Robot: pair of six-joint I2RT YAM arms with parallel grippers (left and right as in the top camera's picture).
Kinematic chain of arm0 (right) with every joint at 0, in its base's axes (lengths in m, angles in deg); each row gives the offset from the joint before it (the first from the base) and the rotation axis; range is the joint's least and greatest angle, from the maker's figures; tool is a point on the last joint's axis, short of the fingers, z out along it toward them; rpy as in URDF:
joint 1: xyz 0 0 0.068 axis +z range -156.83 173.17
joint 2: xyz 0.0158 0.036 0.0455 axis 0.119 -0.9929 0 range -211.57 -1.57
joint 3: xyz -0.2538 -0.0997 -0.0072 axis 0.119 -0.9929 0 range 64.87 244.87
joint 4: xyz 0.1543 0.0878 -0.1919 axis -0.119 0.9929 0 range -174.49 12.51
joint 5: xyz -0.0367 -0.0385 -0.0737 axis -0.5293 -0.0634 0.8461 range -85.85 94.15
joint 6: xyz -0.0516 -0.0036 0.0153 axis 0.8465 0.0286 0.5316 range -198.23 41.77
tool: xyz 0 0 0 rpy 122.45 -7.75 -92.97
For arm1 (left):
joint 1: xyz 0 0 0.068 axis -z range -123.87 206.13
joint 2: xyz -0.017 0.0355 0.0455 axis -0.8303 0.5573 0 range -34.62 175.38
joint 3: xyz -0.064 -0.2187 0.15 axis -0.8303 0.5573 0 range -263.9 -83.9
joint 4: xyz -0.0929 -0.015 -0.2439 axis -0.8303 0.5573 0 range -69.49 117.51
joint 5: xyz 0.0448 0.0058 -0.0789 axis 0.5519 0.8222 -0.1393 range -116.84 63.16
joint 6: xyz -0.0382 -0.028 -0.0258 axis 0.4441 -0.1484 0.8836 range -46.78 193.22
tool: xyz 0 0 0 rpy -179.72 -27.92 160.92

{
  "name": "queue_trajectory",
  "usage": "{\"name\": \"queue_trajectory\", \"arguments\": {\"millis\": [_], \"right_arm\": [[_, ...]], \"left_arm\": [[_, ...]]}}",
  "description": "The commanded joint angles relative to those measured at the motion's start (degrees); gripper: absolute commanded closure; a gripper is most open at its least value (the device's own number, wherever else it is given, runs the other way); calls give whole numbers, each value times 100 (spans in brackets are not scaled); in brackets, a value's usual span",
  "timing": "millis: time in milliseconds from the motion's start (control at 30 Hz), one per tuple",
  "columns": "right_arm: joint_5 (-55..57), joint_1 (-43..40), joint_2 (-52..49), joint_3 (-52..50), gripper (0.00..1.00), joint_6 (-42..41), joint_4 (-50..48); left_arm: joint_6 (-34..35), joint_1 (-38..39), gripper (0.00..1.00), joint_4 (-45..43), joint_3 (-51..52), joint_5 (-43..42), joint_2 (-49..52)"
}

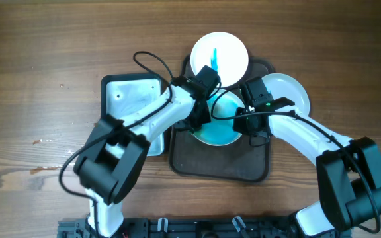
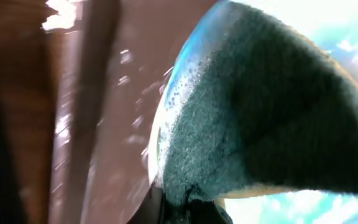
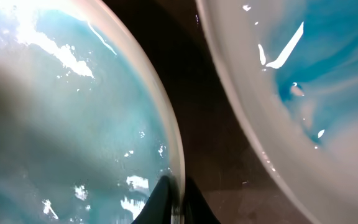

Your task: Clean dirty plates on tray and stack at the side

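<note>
At frame centre, the left hand (image 1: 202, 116), clamping a sponge (image 2: 260, 124), is scrubbing a plate (image 1: 220, 135). The right hand (image 1: 247, 127) is pinching its rim. No stack is showing yet.

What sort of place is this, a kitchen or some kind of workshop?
Probably a robot test bench rather than a real kitchen: two white robot arms work at a bare wooden table, with blue-smeared plates on a brown tray and a small basin beside it.

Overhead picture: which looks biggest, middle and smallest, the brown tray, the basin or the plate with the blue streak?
Largest: tray.
Next: basin, partly hidden under an arm.
Smallest: streaked plate.
</note>
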Motion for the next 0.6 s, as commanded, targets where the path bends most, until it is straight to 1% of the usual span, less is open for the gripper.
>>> {"name": "queue_trajectory", "arguments": {"millis": [0,167,267,367,467,567], "right_arm": [[575,4,-525,-424,96,273,243],[575,4,-525,-424,96,278,243],[575,4,-525,-424,96,286,243],[564,4,-525,-424,96,363,225],[505,4,-525,-424,96,446,199],[398,4,-525,-424,96,597,192]], "left_arm": [[133,-201,96,308,170,326,-977],[90,-339,96,693,173,452,-2090],[90,-573,96,1150,173,1123,-2393],[85,-883,96,1434,269,1781,-2389],[-2,-1283,96,1156,758,1867,-2339],[-256,-1749,96,398,1550,1502,-2269]]}}
